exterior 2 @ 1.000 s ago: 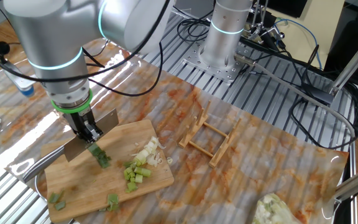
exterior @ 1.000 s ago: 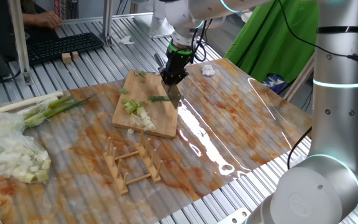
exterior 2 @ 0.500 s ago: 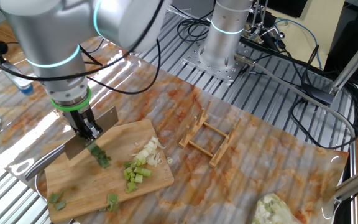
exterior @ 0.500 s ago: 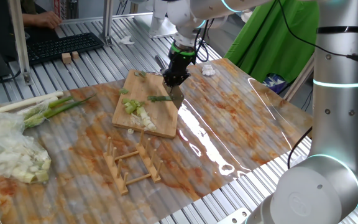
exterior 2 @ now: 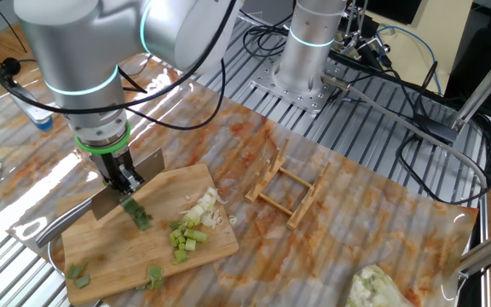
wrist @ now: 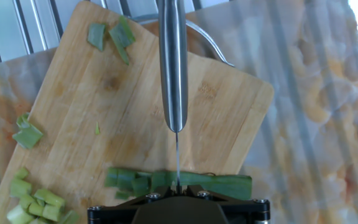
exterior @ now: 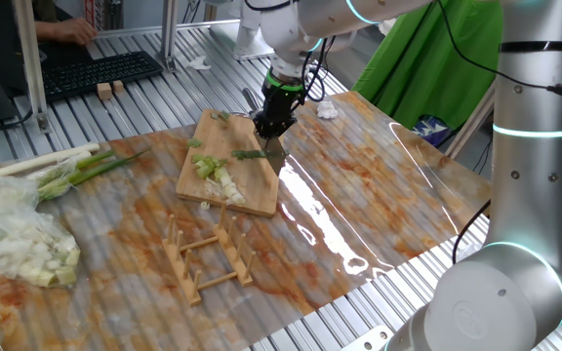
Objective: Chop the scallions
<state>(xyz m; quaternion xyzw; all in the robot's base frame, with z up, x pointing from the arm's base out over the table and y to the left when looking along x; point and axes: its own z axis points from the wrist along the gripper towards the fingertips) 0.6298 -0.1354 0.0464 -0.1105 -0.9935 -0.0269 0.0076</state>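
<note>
Wooden rack (exterior: 210, 255) lies near desk (exterior: 379, 205) front edge. Bundle of whole stalks (exterior: 61, 168) at left edge, w/ pale heap in plastic (exterior: 18, 244) nearby. Keyboard (exterior: 100, 73) beyond far edge.

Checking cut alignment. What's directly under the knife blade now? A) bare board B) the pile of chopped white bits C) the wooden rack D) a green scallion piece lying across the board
D: in the hand view the knife edge meets the green scallion piece on the cutting board.
</note>
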